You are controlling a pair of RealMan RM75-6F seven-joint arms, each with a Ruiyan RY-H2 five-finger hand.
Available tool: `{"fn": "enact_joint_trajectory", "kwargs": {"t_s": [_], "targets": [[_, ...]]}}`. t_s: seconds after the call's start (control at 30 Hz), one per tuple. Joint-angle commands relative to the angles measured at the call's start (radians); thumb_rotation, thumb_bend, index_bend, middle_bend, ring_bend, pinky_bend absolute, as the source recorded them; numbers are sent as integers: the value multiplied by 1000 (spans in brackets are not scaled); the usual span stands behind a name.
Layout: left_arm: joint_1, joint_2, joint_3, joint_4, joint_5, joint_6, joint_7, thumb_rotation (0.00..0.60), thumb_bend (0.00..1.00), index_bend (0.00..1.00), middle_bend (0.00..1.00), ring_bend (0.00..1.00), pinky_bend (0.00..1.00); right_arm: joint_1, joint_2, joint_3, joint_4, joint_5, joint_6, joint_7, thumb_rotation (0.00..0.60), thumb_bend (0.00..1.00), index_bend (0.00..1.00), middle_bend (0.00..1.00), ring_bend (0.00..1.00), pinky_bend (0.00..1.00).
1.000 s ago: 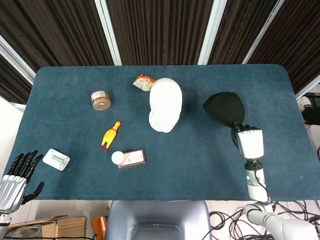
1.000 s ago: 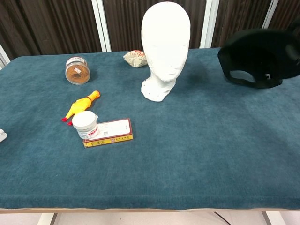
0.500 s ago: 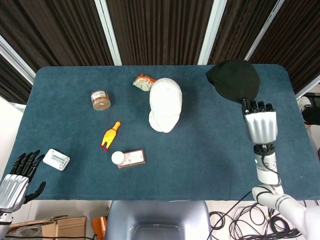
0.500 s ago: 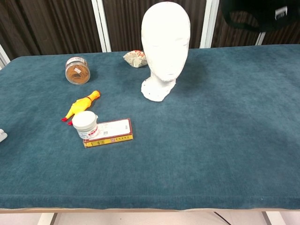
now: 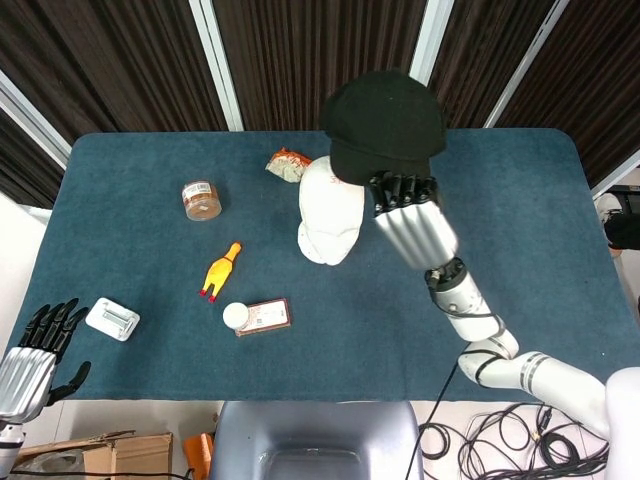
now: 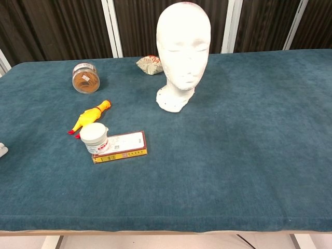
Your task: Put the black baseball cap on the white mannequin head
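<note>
- Overhead, we see the right robot hand (image 5: 405, 215) gripping the black baseball cap (image 5: 385, 125) by its rim, carried high above the counter (image 5: 520, 250).
- From the head view the cap partly overlaps the white mannequin head (image 5: 330, 210), which stands upright near the counter's middle; in the chest view the head's crown (image 6: 183, 10) is bare and the cap is out of frame.
- We judge the step in hand is lining up: centre the cap over the crown, keep its opening facing down, then lower gently so the head does not tip.
- At the near left corner, the left robot hand (image 5: 35, 355) hangs off the counter, fingers spread, holding nothing.
</note>
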Motion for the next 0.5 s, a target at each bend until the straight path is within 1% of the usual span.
{"fn": "enact_joint_trajectory", "kwargs": {"t_s": [0.03, 0.3, 0.4, 0.5], "targets": [[1, 1, 1, 0, 1, 0, -3, 600, 387, 0, 0, 0, 0, 38, -31, -11, 10, -21, -49, -58, 600, 386, 1000, 823, 836, 1000], [2, 4, 3, 0, 9, 8, -8, 600, 387, 0, 0, 0, 0, 37, -60, -64, 39, -48, -69, -85, 600, 382, 1000, 824, 837, 1000], [2, 4, 4, 0, 10, 9, -9, 600, 387, 0, 0, 0, 0, 33, -61, -72, 39, -51, -69, -85, 600, 382, 1000, 824, 837, 1000], [5, 5, 4, -1, 12, 15, -11, 600, 386, 0, 0, 0, 0, 13, -66, -105, 28, -66, -62, -83, 600, 382, 1000, 825, 838, 1000]]}}
